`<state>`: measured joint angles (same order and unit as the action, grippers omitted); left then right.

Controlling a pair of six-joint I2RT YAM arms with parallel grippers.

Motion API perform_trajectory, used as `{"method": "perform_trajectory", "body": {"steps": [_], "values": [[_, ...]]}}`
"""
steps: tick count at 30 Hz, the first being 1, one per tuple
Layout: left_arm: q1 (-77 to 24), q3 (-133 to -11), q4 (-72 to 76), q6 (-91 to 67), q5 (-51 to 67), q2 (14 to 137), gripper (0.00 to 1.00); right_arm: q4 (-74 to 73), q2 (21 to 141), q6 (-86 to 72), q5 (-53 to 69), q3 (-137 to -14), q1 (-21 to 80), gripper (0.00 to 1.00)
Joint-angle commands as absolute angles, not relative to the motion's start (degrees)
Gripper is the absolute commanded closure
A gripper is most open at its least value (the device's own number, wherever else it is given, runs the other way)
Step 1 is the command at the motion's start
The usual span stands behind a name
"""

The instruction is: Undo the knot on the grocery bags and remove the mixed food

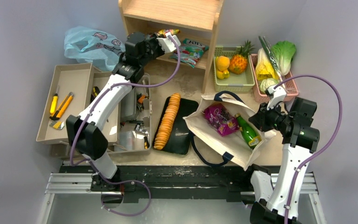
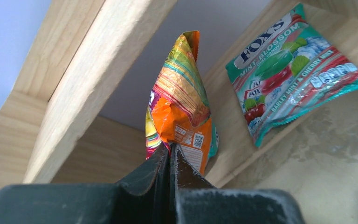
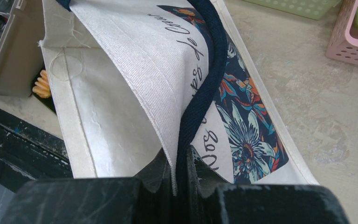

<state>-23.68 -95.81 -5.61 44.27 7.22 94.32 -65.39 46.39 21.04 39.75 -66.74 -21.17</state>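
The left gripper [image 2: 170, 147] is closed on the lower edge of the orange snack pack [image 2: 182, 107], which it holds upright under the wooden shelf [image 1: 177, 11] at far centre. The right gripper [image 3: 179, 156] is clamped on the canvas tote [image 1: 200, 123] rim together with its navy strap [image 3: 205, 93].

Inside the tote lie the purple snack pack [image 1: 219, 119] and, to its right, the green glass bottle [image 1: 247, 131]. The bottle's long axis runs far-left to near-right, just left of the right gripper, so we judge the right arm nearer.

The green basket [image 1: 235, 84] holds oranges [image 1: 222, 63] and a pineapple [image 1: 240, 60]. The pink basket [image 1: 261, 95] holds cabbages [image 1: 284, 53]. The light-blue plastic bag [image 1: 88, 46] lies far left.
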Motion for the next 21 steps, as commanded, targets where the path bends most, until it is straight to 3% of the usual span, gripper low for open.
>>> {"method": "perform_trajectory", "body": {"steps": [1, 14, 21], "values": [[-24.1, -101.5, 4.2, 48.7, 8.0, 98.5, 1.0, -63.2, 45.8, 20.6, 42.2, -67.9, -20.9, 1.0], [-31.9, -102.2, 18.3, 61.6, -3.5, 109.7, 1.0, -63.1, 45.3, 19.5, 41.2, -67.1, -21.0, 1.0], [-33.7, -108.3, 20.5, 66.0, -11.4, 119.0, 1.0, -63.8, 45.3, 19.6, 40.8, -67.7, -21.0, 1.0]]}}
